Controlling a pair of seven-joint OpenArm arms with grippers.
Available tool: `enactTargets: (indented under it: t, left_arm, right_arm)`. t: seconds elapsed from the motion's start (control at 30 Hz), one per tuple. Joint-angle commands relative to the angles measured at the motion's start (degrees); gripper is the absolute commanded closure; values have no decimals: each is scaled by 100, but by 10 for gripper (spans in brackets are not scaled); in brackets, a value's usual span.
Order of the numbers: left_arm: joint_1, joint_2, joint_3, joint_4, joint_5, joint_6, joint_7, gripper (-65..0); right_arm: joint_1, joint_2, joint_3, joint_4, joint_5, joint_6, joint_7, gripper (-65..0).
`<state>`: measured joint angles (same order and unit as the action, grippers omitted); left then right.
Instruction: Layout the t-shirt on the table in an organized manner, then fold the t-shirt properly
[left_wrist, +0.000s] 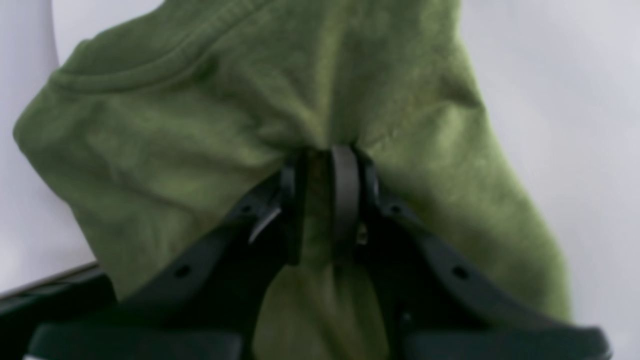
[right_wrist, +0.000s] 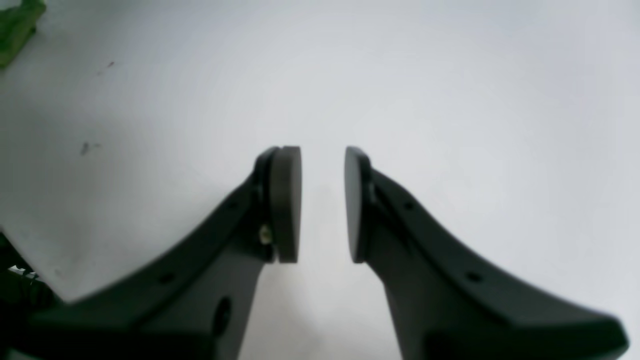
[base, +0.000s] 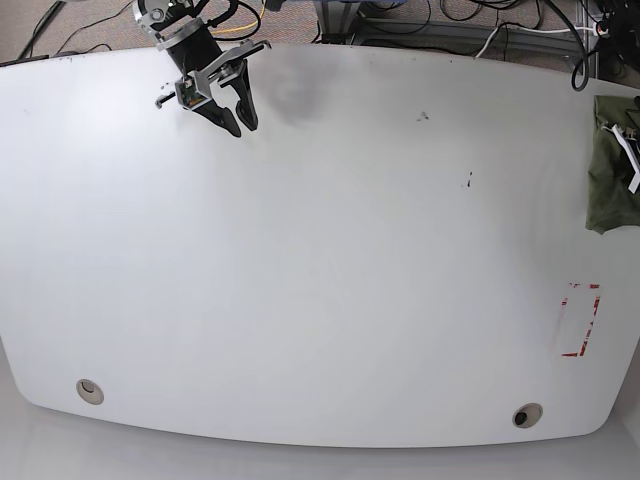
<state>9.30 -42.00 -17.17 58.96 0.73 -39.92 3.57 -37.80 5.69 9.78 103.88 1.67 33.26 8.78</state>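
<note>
The olive-green t-shirt (left_wrist: 200, 140) hangs bunched and wrinkled, with a ribbed seam showing at the upper left in the left wrist view. My left gripper (left_wrist: 325, 155) is shut on a fold of its fabric. In the base view the t-shirt (base: 610, 170) is a small bundle at the table's far right edge, and the left arm is almost wholly out of frame. My right gripper (base: 238, 125) hovers over the white table (base: 320, 280) near the far left corner. In its own view the right gripper (right_wrist: 323, 160) is open, with bare tabletop between the pads.
A red-marked rectangle (base: 580, 320) lies near the right front. Round metal grommets sit at the front left (base: 90, 390) and front right (base: 527, 415). Small dark specks (base: 468, 181) mark the tabletop. Cables and a frame (base: 420, 25) run behind the far edge.
</note>
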Motion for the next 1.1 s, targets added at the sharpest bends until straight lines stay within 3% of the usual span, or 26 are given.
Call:
enactTargets:
  t: [0.0,0.2,0.3,0.53,0.73,1.07]
  left_arm:
    - [-143,-68,-37,350,-192,93,-168,-79]
    - [-126,468,-63,1027,-209,392,-230,-75]
    - [85,934,-353,1572,-209,489,-441,-75]
    - [630,2138,-899,2478,-174,594,-1610,-75]
    - [1483,2710,-960,3067,-201,603,-2199,-75]
    - [2995,3554,-969,3937,-201,603,-2269,-75]
  right_arm:
    - [48,24,20,131,66,20,182,-143]
    - [497,6,37,-62,13,-33,182,-144]
    - [672,42,72,-264,13,-33,199,-144]
    - [743,6,424,-590,13,-33,718,-144]
    - [268,42,618,-581,22,-33,797,-141]
    - [-822,15,723,-344,75,20,806,-138]
